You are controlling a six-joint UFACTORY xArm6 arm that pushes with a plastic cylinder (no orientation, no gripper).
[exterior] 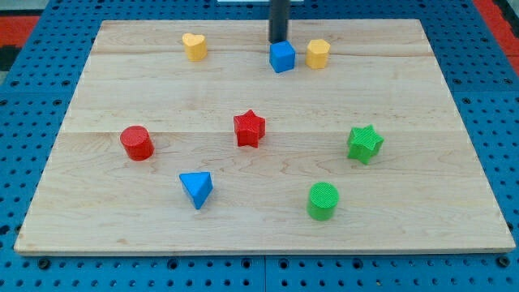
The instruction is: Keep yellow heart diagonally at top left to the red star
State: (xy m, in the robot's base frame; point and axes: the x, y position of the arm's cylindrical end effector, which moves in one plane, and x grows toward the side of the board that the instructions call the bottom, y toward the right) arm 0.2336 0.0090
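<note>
Camera view: our tip [279,40] behind blue cube [282,57] (no jaws on rod); yellow heart [194,46] well up-left of red star [249,128], likely light, rigid, slippery; we push flat side.

One camera looks down obliquely across the whole board [259,235].

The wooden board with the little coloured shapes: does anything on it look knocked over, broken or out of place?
Nothing stands out. All eight blocks sit apart on the board, none tipped or chipped. My tip moves just behind the blue cube at the view's top. The yellow heart already lies up-left of the red star.
</note>
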